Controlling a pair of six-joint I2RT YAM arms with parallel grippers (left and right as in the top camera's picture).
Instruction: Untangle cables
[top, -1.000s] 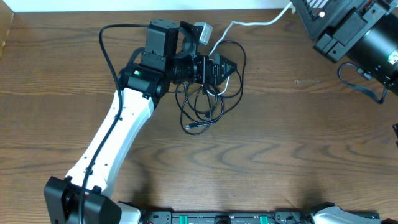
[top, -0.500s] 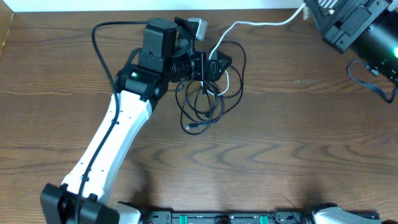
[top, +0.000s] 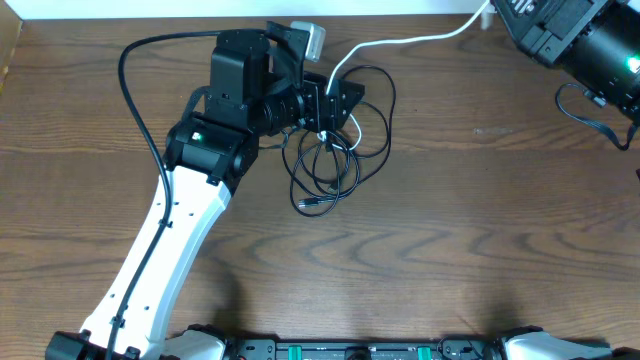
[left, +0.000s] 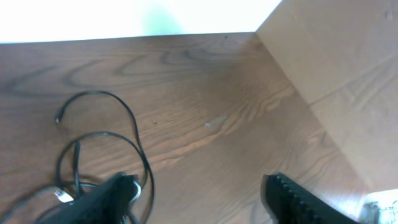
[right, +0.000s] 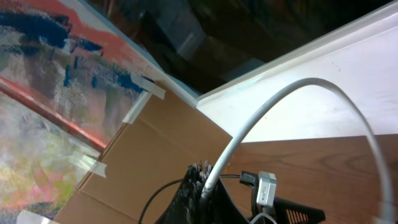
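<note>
The left gripper (left: 199, 190) hides the top of the black cables (top: 335, 170) tangled at the desk's (top: 480, 250) twelve o'clock; only its wrist view shows the jaws spread. Cropped overhead at one o'clock, the right gripper (right: 202, 186) pinches the white cable (top: 400, 42) between its jaws.

right jaws: pinching white cable (right: 311, 81) | cable arcs rightward | cardboard (right: 155, 140) behind

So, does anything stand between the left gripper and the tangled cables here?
Nothing visible does. The left gripper sits over the top of the tangled black cables, jaws apart. The white cable runs into that tangle from the right gripper, which is shut on it.
</note>
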